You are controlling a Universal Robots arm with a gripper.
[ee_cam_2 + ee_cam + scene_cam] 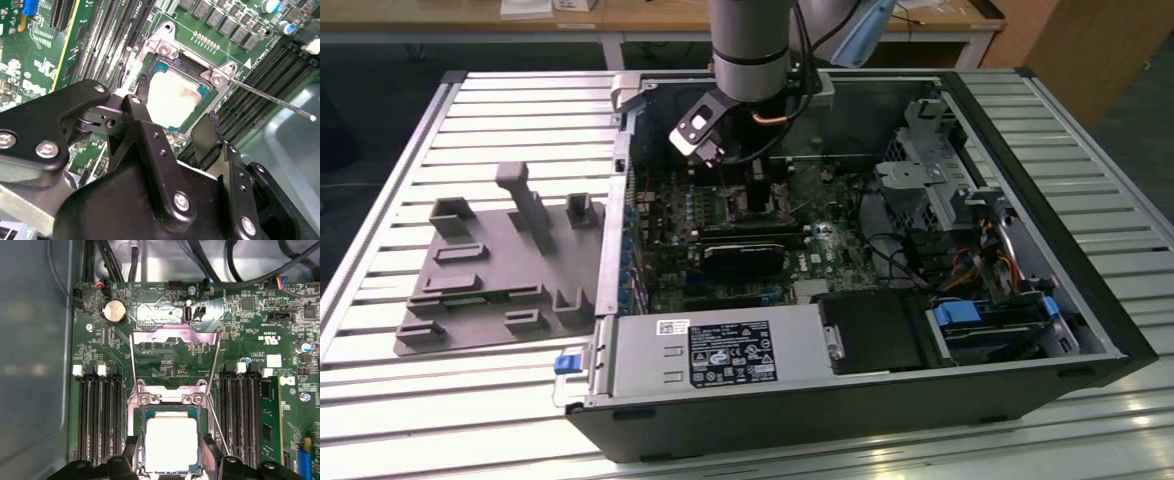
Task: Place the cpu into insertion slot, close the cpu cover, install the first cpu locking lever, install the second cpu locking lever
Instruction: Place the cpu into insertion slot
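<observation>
Gripper (170, 456) is down over the mobo socket, jaws apart. Its fingers (131, 452) flank the cpu (170, 442) w/ a sliver of gap each side, so I judge nothing's clamped. The cpu lies flat in the insertion slot (170, 399) in both wrist views, so step 1 looks done.

Left to do: the cpu cover (175, 330) lies flipped open on the board past the slot, and the locking levers (216, 410) stand unlatched.

The first wrist view gives the open cover and the RAM slots (100, 415) either side. The second wrist view has one lever (270, 98) sticking out free. The exterior view adds the arm (750, 45) reaching into the PC case (1081, 290) on a slatted table (400, 420), w/ a grey fixture plate (467, 290) at the exterior view's left.
</observation>
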